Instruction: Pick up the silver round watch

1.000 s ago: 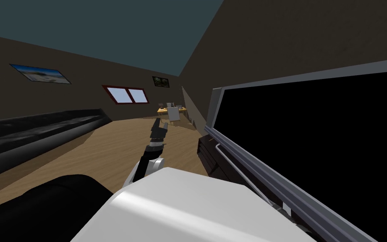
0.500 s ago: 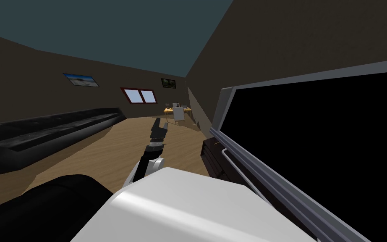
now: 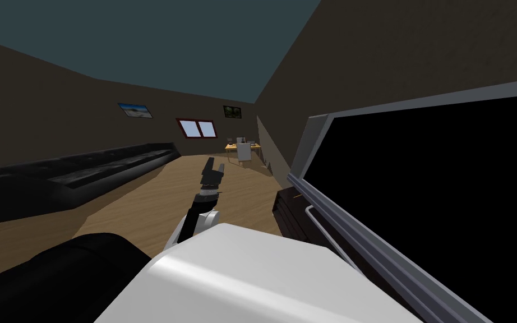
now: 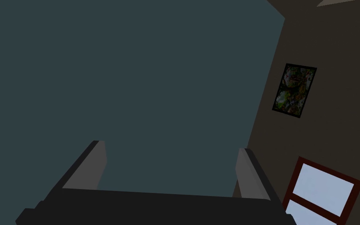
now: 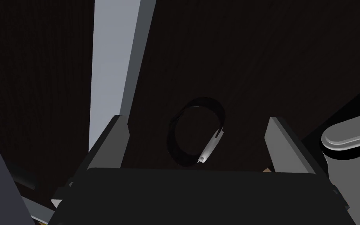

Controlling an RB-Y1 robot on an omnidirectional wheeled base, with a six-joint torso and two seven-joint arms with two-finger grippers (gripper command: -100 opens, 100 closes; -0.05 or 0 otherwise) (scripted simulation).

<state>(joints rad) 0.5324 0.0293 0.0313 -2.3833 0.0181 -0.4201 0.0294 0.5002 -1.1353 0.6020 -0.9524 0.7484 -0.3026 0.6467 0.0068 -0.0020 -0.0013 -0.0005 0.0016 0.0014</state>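
One watch (image 5: 211, 145): black band loop, silver case.

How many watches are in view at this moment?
1. The watch, a dark band with a silver case, lies on a dark surface between the open fingers of the right tool, touching neither. Others could be hidden behind the tool's body.

A long black sofa (image 3: 83, 174) lines one wall, facing a large grey-framed black screen (image 3: 420, 185) above a dark low cabinet (image 3: 288, 216) across the light brown plank floor (image 3: 156, 196). At the far end, a red-framed window (image 3: 198, 128) is near a small yellow table (image 3: 243, 147).
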